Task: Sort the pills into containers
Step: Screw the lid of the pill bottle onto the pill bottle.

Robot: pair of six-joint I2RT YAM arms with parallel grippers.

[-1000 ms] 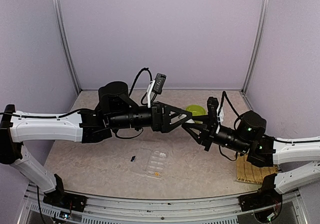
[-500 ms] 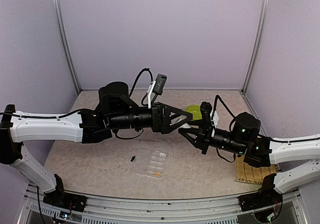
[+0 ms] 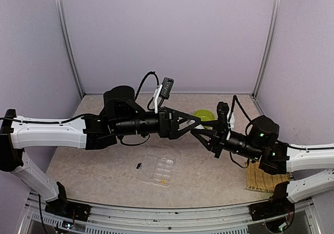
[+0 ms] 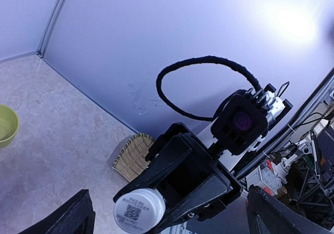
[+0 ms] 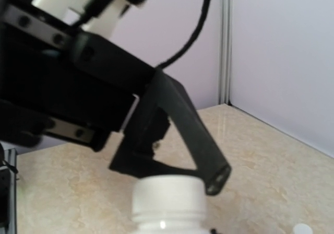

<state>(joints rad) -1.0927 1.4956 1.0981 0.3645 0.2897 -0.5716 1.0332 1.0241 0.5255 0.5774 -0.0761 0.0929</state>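
While your right gripper (image 4: 148, 213) clamps the capped white bottle (image 5: 167, 207), sorting looks barely begun.
Left gripper (image 3: 197, 124): spread wide around that cap; pill box (image 3: 160, 168): below both hands, nearly empty.

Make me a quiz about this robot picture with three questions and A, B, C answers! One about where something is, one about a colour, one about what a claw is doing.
1. Where is the clear pill box?
A. Lying flat on the table
B. Inside the bowl
C. Held up in a gripper

2. What colour is the bowl?
A. Red
B. Lime green
C. Blue

3. What is the right gripper doing?
A. Standing wide open and empty
B. Shut on a white bottle
C. Pinching the pill box

Answers:
1. A: the top view shows the box on the table, below both raised arms.
2. B: it shows lime green behind the grippers.
3. B: the left wrist view shows its fingers clamped on the bottle, while the left gripper is open.
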